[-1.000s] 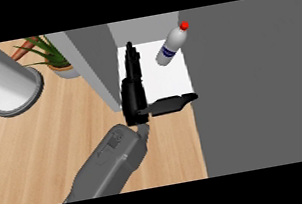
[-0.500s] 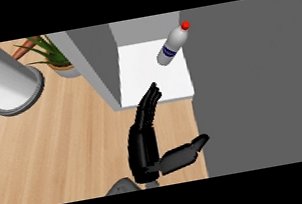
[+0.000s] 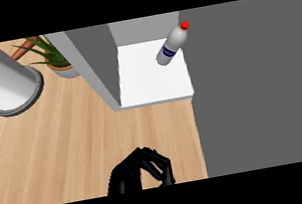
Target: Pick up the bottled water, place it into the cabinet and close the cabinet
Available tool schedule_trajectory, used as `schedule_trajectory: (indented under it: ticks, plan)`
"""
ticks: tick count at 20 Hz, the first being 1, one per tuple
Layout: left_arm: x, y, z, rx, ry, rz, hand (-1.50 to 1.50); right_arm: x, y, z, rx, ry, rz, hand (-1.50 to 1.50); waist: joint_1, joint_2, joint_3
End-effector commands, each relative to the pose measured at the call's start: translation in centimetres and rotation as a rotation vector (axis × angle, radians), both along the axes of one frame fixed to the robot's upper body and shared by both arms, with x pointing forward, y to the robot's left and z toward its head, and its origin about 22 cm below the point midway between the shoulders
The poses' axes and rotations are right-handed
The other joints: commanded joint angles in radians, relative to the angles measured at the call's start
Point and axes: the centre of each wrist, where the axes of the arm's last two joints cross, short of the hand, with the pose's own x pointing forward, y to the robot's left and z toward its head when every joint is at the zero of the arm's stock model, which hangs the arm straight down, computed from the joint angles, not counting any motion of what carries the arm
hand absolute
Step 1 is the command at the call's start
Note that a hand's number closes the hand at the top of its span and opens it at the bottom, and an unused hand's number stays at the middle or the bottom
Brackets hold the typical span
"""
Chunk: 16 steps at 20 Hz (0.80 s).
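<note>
A light wooden floor (image 3: pixel 49 142) fills the left of the frame. At upper centre, a bottled water (image 3: pixel 172 45) with a red cap stands on the white cabinet shelf (image 3: pixel 152 81). Well apart, at the bottom centre edge, one black robot hand (image 3: pixel 140 172) shows with fingers curled, holding nothing; which hand it is cannot be told.

Bottled water (image 3: pixel 171 47) (red cap) stands inside the open cabinet (image 3: pixel 155 80).
</note>
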Motion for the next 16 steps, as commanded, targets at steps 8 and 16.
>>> schedule_trajectory:
  ticks: [8,16]
  plan:
    - [-3.6,7.8,2.1,0.067,0.002,0.041,1.50,-1.0,4.5,4.9,-0.174,-0.028,0.316,1.50,-0.009,-0.009,-0.003]
    - [-4.5,11.5,5.0,0.006,-0.030,0.034,-1.50,-0.3,5.5,5.1,-0.185,-0.131,0.384,1.50,0.001,-0.013,-0.005]
